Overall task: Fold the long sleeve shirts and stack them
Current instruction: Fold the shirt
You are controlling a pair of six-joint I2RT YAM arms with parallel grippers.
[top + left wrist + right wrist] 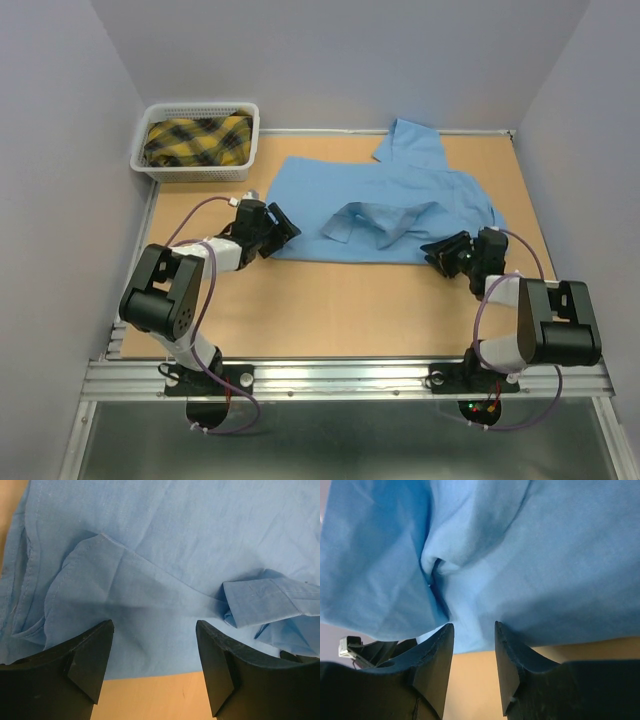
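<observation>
**Top external view: both my grippers sit at the near edge of the blue shirt**

Top external view shows the light blue shirt (400, 200) lying flat on the table (330, 310), from the centre toward 1 o'clock. One part reaches out at 12 o'clock, and a sleeve (385, 222) is laid across the body. I judge the fold is only partly made, because the shirt is too wide to stack.

My left gripper (283, 228) is low at the shirt's 8 o'clock corner. Its jaws are spread wide and hold nothing. In the left wrist view I see bare table between them, and the hem lies just behind the tips, with a turned-over flap beyond them. I think this wide opening is there so the jaws can pass over the doubled cloth at that corner.

My right gripper (440, 250) is at the shirt's 5 o'clock corner. Its jaws are apart by a narrow gap. In the right wrist view the cloth edge is just behind the tips, and I see nothing pinched between them. A small gap may be enough for the thin edge there.

With one gripper at each near corner, I judge both corners could be lifted together toward 12 o'clock, so that the hem stays straight.

At 10 o'clock a white basket (190, 172) holds a yellow and black plaid cloth (195, 140). I cannot tell if it is a shirt.
</observation>
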